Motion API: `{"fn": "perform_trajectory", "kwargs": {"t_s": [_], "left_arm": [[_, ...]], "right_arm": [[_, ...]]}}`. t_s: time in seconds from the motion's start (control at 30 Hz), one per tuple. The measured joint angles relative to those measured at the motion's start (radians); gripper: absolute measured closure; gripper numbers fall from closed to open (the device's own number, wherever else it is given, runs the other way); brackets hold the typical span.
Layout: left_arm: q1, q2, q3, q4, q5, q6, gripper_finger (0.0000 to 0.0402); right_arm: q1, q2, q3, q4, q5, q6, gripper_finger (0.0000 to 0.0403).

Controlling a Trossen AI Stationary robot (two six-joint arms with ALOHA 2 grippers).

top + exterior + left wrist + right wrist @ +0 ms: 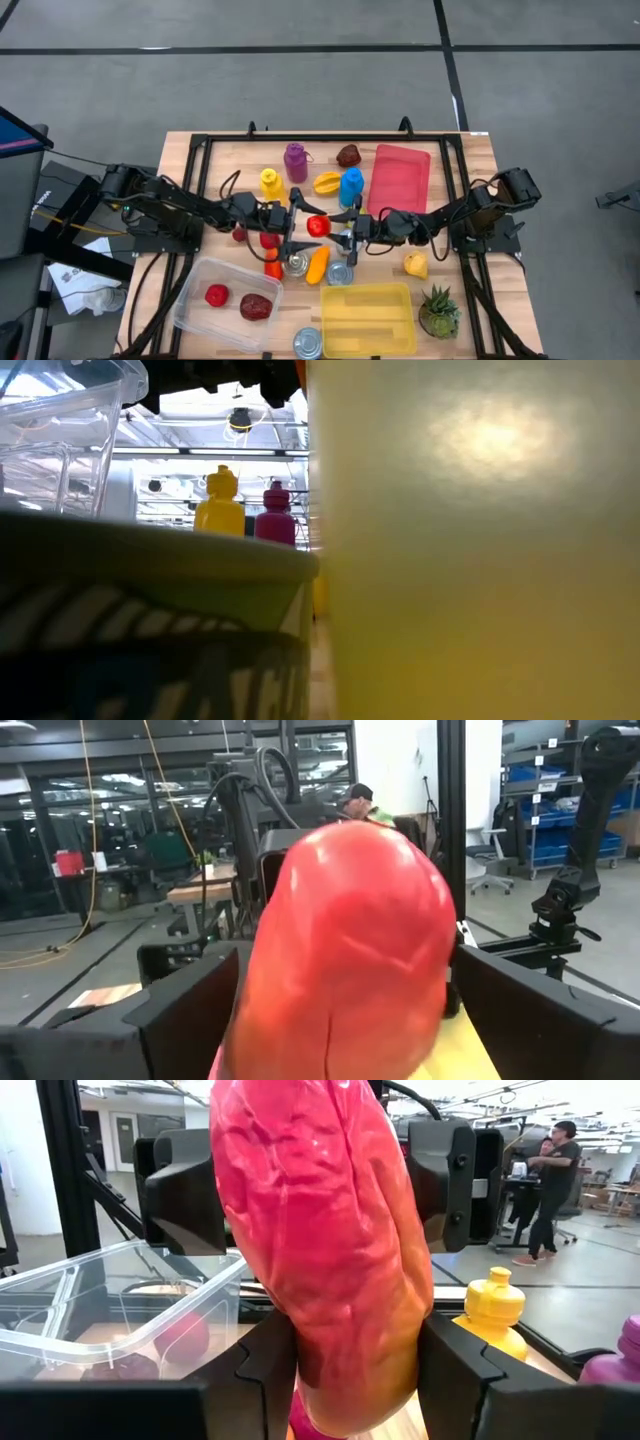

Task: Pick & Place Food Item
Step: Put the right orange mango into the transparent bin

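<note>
A red-to-orange, mango-like fruit [318,226] hangs above the middle of the table between my two grippers. My left gripper [303,226] reaches in from the table's left and is closing on it. My right gripper [347,229] reaches in from the table's right and is shut on it. The fruit fills the left wrist view [350,920] and the right wrist view [330,1250]. A clear plastic bin [205,320] at the near left holds two red food items. My left gripper has the fruit between its two fingers [200,1010], level from the table's left. Its fingers [190,1190] are closing on the part of the fruit farther from my right gripper. The fruit is lifted clear of the table. My right gripper pinches the orange part of the fruit [350,1370] between its two fingers [455,1370], level from the table's right. The fruit stands up past its fingers and touches nothing below.
Below the grippers lie an orange food piece [317,265], two cans [298,263] [340,272] and red pieces [271,240]. Yellow [270,182], purple [295,160] and blue [351,186] bottles stand behind. There is a red tray [400,178] at the far right and a yellow tray [367,318] at the near edge.
</note>
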Motion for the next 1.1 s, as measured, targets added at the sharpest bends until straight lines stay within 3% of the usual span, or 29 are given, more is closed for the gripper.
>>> {"fn": "perform_trajectory", "kwargs": {"t_s": [0.13, 0.33, 0.67, 0.77, 0.93, 1.1], "left_arm": [[0.001, 0.005, 0.007, 0.013, 0.0, 0.002, 0.0086], [0.001, 0.004, 0.007, 0.013, -0.002, 0.02, 0.0185], [0.001, -0.027, 0.007, -0.056, -0.003, 0.034, 0.0185], [0.001, -0.076, 0.009, -0.149, -0.005, 0.035, 0.0185], [-0.017, -0.206, 0.007, -0.34, -0.026, 0.027, 0.0186], [-0.058, -0.343, 0.006, -0.528, -0.072, 0.027, 0.0186]], "right_arm": [[0.0, 0.0, 0.0, -0.004, 0.0, 0.005, 0.0255], [0.0, 0.0, 0.0, -0.007, 0.0, 0.007, 0.0255], [0.0, 0.0, 0.003, -0.031, -0.003, -0.008, 0.0255], [0.0, -0.001, 0.008, -0.065, -0.01, -0.007, 0.0207], [0.003, -0.004, 0.045, -0.285, -0.005, 0.034, 0.0097], [0.002, -0.005, 0.109, -0.511, -0.012, 0.069, 0.0061]]}}
